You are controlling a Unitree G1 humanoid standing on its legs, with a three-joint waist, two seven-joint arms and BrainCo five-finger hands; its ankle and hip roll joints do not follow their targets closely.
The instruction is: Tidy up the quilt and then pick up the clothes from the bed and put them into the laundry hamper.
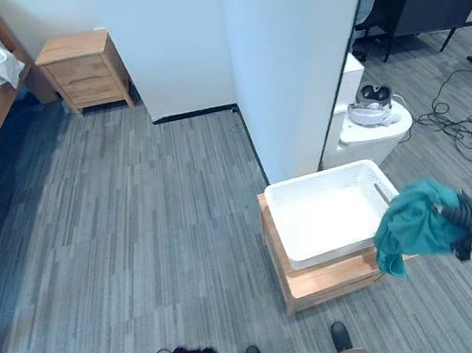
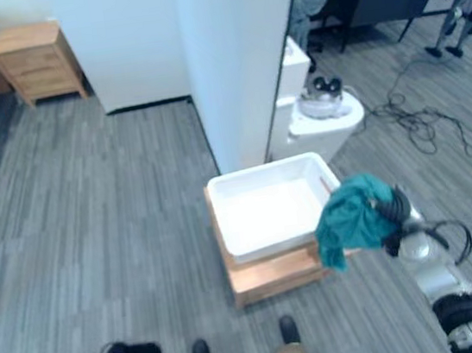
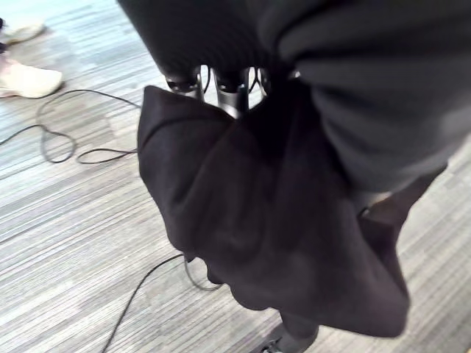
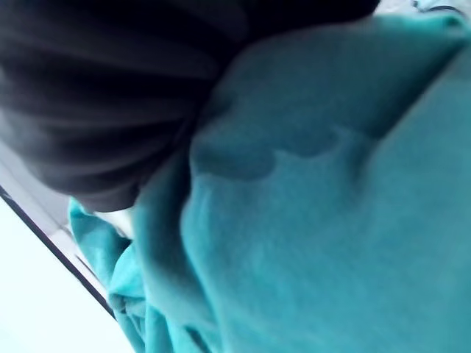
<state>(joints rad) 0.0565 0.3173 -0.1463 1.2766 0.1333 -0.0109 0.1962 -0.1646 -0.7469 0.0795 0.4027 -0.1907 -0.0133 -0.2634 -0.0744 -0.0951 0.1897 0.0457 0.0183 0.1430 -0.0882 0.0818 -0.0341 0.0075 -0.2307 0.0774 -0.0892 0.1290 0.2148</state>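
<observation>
While your right hand (image 2: pixel 394 208) is clutching the teal garment (image 2: pixel 350 218) beside the hamper (image 2: pixel 266 207) rim, and your left hand (image 3: pixel 221 81) is gripping dark cloth (image 3: pixel 265 220), an early release is risking a floor drop.

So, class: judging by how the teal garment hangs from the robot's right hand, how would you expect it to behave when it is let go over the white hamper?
The teal garment droops in folds below the right hand, so it is probably floppy and light. It hangs beside the rim of the white hamper, so part may drape over the edge. Bunched cloth probably will not slip easily.
</observation>
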